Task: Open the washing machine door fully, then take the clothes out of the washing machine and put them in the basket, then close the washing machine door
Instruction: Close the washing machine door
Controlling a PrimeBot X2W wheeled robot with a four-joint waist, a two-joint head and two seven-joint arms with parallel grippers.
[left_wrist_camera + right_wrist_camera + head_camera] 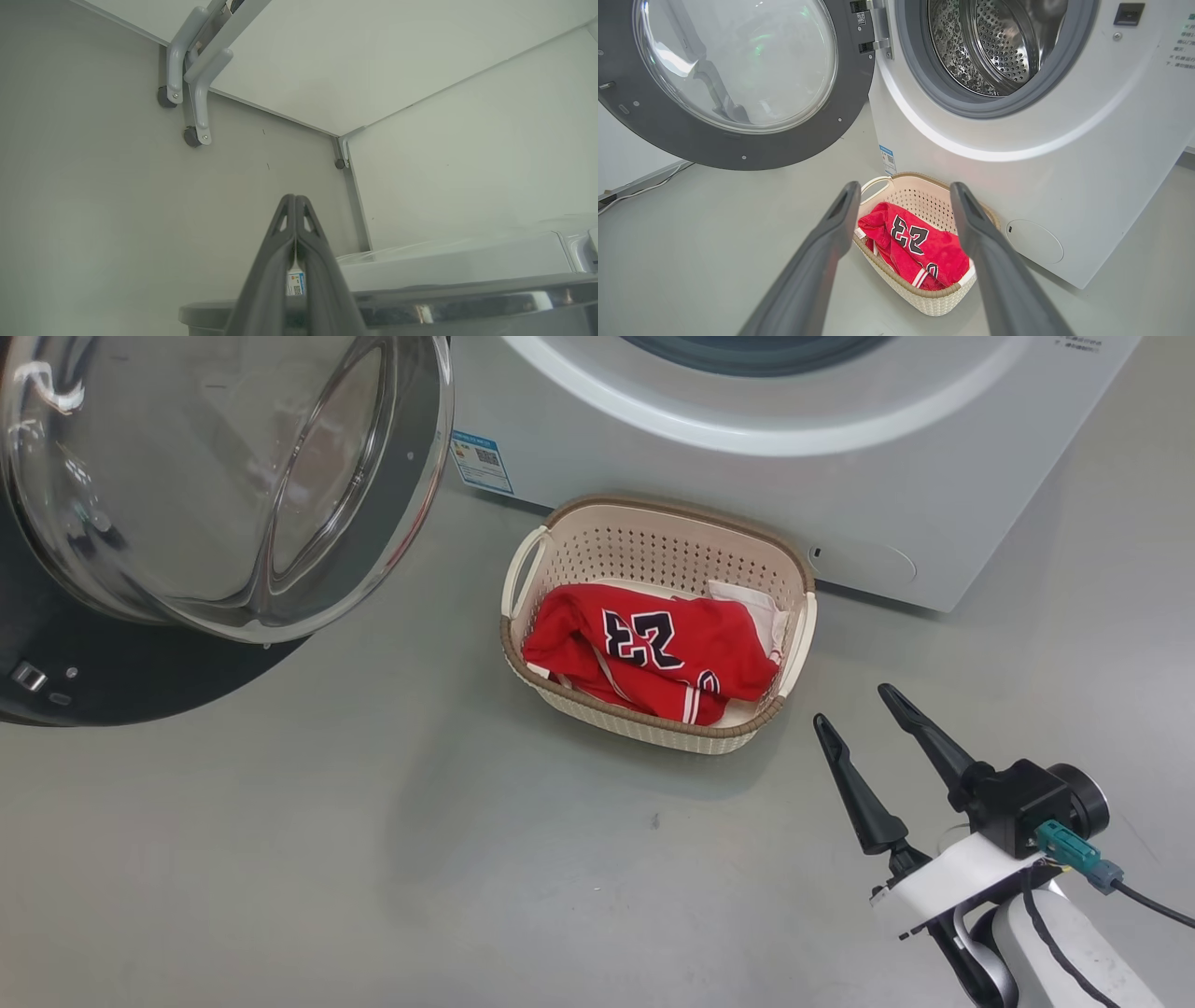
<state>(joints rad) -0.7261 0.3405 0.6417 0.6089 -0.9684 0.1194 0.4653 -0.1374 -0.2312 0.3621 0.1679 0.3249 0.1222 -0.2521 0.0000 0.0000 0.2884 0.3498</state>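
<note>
Looking down in the head view: finding the washing machine door (224,485) swung wide at 10 o'clock, the washing machine (747,495) at 12 o'clock, and just before it the basket (653,546) with the clothes (709,672) inside, a red jersey (644,639) on top and a white piece (747,602) at 2 o'clock of it. At 4 o'clock, meeting the right gripper (853,706), spread wide, holding nothing, near the basket but apart from it. Reading "23" on the jersey. On the blue sticker (482,460), only a square code, with print too small to read.

In the left wrist view: seeing the left gripper (295,200) pressed shut on nothing, above the door's shiny rim at 6 o'clock. Between the fingers, a glimpse of the same sticker, unreadable.

In the right wrist view: looking between wide fingers at the basket at 6 o'clock and the steel drum (994,42) at 1 o'clock, seemingly empty. Grey print (1181,46) at 2 o'clock, not legible.

Judging the closing as the step left. Better to push on the door's free edge, far from the hinge (878,28), to follow its arc, to keep clear of the basket, and to press until latched.
</note>
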